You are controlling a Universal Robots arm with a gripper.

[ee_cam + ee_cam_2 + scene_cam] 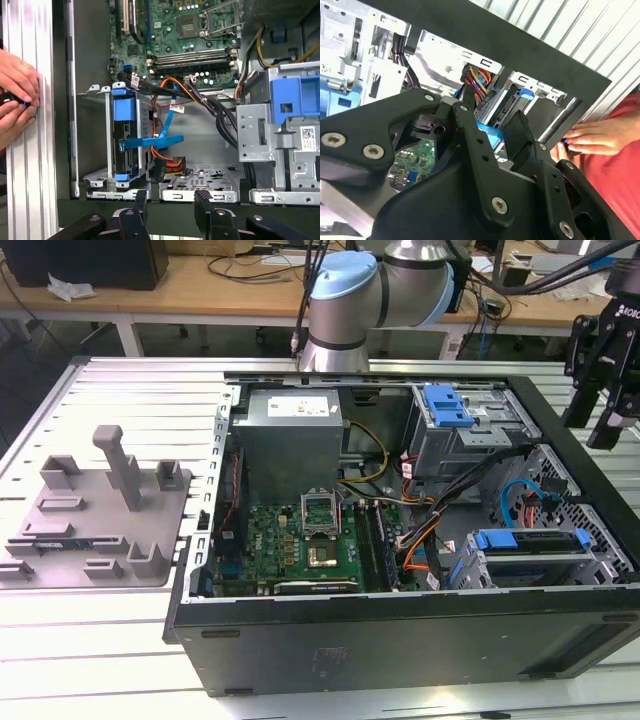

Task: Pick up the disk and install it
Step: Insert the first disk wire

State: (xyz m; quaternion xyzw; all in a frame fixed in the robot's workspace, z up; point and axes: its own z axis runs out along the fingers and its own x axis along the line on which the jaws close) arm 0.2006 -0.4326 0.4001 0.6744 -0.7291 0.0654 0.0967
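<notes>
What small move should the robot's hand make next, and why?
Probably hold still where it is. The hand is open and empty, the disk already sits in its cage, and a person's fingers work close by, beside the case wall.

matt black hand (171,196), matt plastic tray (110,530)

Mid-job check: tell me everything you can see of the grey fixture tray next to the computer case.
The grey fixture tray looks like matte moulded plastic: a flat, roughly square base with several low blocks and upright posts, the tallest a T-topped post near its middle. It lies flat on the slatted metal table, at the exterior view's left of the open computer case. Its edge is close to the case wall, but I cannot tell whether they touch.
</notes>
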